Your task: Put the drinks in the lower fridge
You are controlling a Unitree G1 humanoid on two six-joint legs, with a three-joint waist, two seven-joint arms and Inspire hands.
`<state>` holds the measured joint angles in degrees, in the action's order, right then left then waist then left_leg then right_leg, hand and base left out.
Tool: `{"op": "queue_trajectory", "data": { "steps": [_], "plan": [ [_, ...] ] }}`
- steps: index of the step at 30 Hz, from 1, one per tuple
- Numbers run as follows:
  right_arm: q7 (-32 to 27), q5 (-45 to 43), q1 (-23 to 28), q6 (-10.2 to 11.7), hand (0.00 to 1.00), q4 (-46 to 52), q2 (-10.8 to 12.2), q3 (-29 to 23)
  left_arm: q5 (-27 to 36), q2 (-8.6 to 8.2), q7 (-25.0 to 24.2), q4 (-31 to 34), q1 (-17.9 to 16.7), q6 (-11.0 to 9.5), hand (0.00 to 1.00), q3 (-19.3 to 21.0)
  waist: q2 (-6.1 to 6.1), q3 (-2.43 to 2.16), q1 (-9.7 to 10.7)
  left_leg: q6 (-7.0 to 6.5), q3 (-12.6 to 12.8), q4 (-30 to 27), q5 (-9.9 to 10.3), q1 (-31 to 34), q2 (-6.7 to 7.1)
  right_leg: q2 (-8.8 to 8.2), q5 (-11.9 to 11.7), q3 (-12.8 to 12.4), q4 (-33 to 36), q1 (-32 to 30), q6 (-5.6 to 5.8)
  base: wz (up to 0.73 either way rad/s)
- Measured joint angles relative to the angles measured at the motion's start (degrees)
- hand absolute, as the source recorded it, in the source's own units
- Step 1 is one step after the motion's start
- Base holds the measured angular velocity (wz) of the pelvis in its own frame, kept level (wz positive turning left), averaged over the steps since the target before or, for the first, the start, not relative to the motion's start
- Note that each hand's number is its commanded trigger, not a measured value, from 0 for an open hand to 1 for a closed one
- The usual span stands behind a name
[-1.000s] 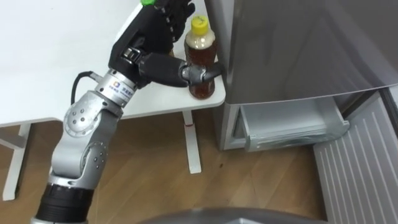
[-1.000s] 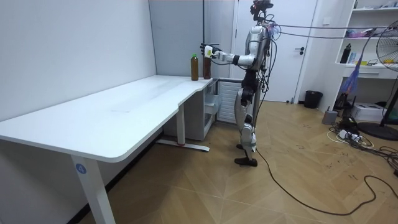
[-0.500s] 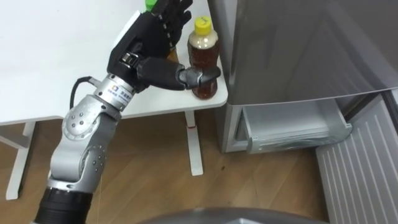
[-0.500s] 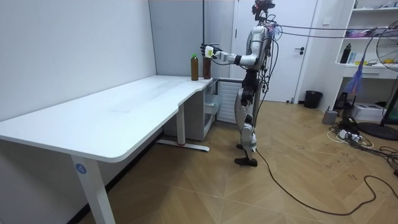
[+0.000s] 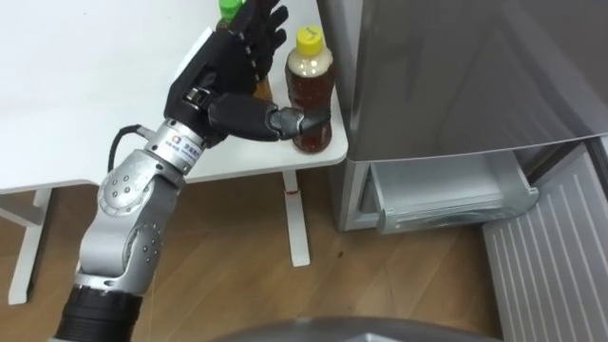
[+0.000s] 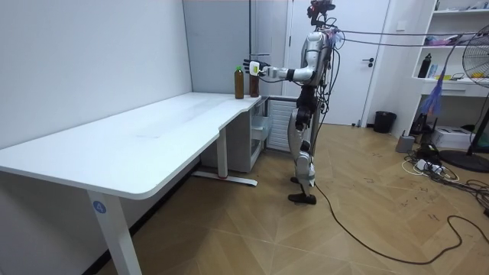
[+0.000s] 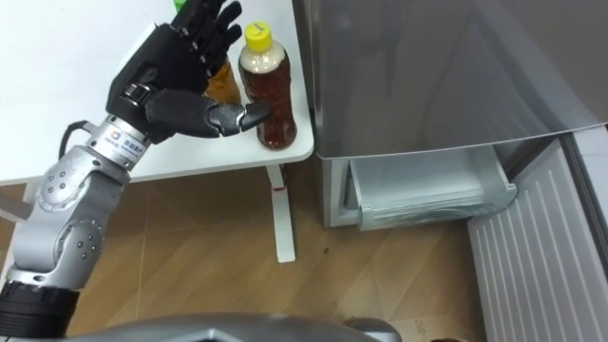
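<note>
The task is at its very start, with no drink in the fridge yet. Both drinks stand on the corner of the white table, top centre of the eye views. The yellow-capped bottle of brown tea is upright at the table's edge, just beside the grey fridge. The green-capped bottle stands to its left, mostly hidden behind the robot's hand.

The left hand reaches in from the lower left. Its fingers are straight and spread between the two bottles, and its thumb stretches across to the front of the yellow-capped bottle, at or very near its lower body. The hand is released and grasps nothing.

In the lower right of the frame the lower compartment is open, its pale drawer showing and its door swung aside, so the way in looks ready.

What remains is nearly everything: closing the hand round the first bottle, carrying it down into the compartment, and repeating this for the second.
</note>
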<state>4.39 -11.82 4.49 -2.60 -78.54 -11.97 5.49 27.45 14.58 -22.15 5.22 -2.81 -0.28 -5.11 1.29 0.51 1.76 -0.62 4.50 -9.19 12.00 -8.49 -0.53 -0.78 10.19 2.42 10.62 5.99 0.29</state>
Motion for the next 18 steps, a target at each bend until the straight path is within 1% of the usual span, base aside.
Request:
{"op": "queue_trajectory", "data": {
  "steps": [5, 9, 14, 18],
  "plan": [
    [0.05, -0.01, 0.01, -0.02, 0.0, 0.12, 0.02, -0.01, -0.02, -0.01, 0.75, -0.63, 0.0, 0.0, 0.0, 0.0, 0.2, 0.06, 0.2, 0.0, -0.06, 0.01, 0.0, 0.11, 0.0, 0.0, 0.02, 0.01, -0.01, -0.05, 0.0, 0.0],
    [0.05, -0.25, -0.34, -0.04, 0.0, 0.11, 0.04, -0.03, -0.19, -0.04, 1.88, -0.84, 0.01, 0.0, 0.0, -0.02, 0.21, 0.07, 1.35, 0.0, -0.16, 0.0, 0.01, -0.06, 0.0, 0.02, 0.02, 0.01, 0.05, -0.28, 0.0, 0.0],
    [-0.11, -0.31, -0.6, -1.24, 0.0, 0.11, 0.07, -0.02, -0.19, -0.11, 2.11, -0.92, 0.01, 0.0, 0.0, -0.35, 0.2, 0.08, 2.5, 0.01, -0.16, -0.02, 0.01, 0.06, 0.0, 0.02, 0.02, 0.01, 0.12, -0.44, 0.0, 0.0],
    [-0.55, -0.58, -0.58, -1.23, 0.0, 0.12, 0.15, -0.02, -0.18, -0.44, 3.1, -0.96, 0.03, 0.0, 0.0, -0.44, 0.13, 0.13, 2.85, 0.0, -0.12, -0.1, 0.01, 0.11, 0.0, 0.01, 0.02, -0.02, 0.11, -0.51, 0.0, 0.0]
  ]
}}
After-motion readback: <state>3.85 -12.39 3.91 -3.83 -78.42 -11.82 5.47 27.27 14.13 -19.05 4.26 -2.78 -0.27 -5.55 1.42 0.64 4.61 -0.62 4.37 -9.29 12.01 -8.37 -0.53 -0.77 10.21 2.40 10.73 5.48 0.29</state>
